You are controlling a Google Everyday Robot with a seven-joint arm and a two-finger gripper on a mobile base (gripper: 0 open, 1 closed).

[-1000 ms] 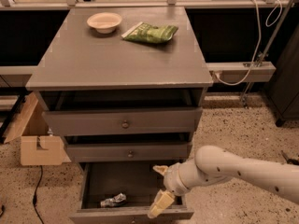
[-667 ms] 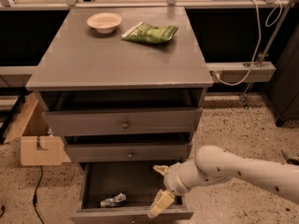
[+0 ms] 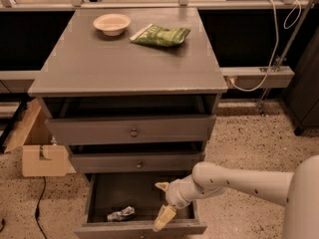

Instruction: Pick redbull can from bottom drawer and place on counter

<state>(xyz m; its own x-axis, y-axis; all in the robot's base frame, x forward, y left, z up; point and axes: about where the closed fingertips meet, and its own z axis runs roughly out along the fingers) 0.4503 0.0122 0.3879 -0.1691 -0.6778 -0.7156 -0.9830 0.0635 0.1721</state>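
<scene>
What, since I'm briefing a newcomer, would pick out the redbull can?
Find the grey three-drawer cabinet and its pulled-out bottom drawer. On its dark floor, left of the open cream gripper, lies the small crinkled silvery redbull can. It is the drawer's only visible object, unlike the green snack bag up on the grey counter.

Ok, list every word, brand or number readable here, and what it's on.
No text reads clearly.
Flat green snack bag on the grey counter: pale print, too blurred to read.
Crinkled silvery can in the deep bottom drawer: no legible brand.
Cream two-finger gripper, open over that drawer's front edge: unmarked.
</scene>
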